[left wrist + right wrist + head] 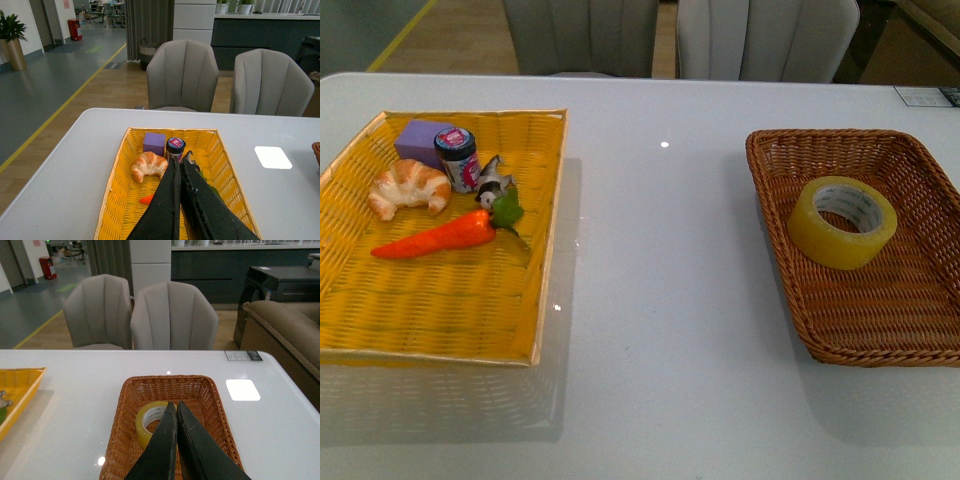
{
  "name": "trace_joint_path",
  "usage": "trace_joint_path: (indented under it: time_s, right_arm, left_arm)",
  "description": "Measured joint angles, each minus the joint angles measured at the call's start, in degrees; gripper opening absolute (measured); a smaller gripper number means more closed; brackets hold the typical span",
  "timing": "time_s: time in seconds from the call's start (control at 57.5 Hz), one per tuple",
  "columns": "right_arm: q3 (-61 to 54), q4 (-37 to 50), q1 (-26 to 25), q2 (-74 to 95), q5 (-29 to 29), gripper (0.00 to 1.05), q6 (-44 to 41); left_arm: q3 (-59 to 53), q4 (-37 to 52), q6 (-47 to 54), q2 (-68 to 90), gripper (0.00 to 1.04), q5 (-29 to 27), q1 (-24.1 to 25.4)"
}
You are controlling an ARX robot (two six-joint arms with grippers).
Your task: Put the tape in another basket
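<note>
The tape (842, 221), a yellowish roll with a white printed core, lies tilted inside the brown wicker basket (782, 216) at the right of the table. It also shows in the right wrist view (148, 421), partly hidden by my right gripper (173, 404), which is shut, empty and held up short of the brown basket (205, 405). My left gripper (179, 160) is shut and empty, held up short of the yellow tray basket (220, 165). Neither arm shows in the front view.
The yellow tray basket (542, 260) at the left holds a croissant (410, 187), a purple block (423, 140), a small jar (457, 158), a carrot (440, 236) and a small grey object (492, 183). Two grey chairs (670, 35) stand behind the table.
</note>
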Motion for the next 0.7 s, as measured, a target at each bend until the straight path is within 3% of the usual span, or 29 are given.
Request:
trace_joint_path:
  time_s: [0.296,0.4,0.696]
  right_arm:
    - [0.0,-6.6,0.0,-6.4,0.0,0.02,0.0]
    - [0.0,-16.2,0.1,-14.6,0.2,0.02,0.0]
    - [0.0,-16.9,0.1,-16.4,0.2,0.02,0.0]
  left_arm:
    - [0.0,0.0,0.0,0.0,0.02,0.0,0.0]
    - [0.0,0.0,0.0,0.0,0.02,0.0,0.0]
    - [0.0,0.0,0.0,0.0,0.02,0.0,0.0]
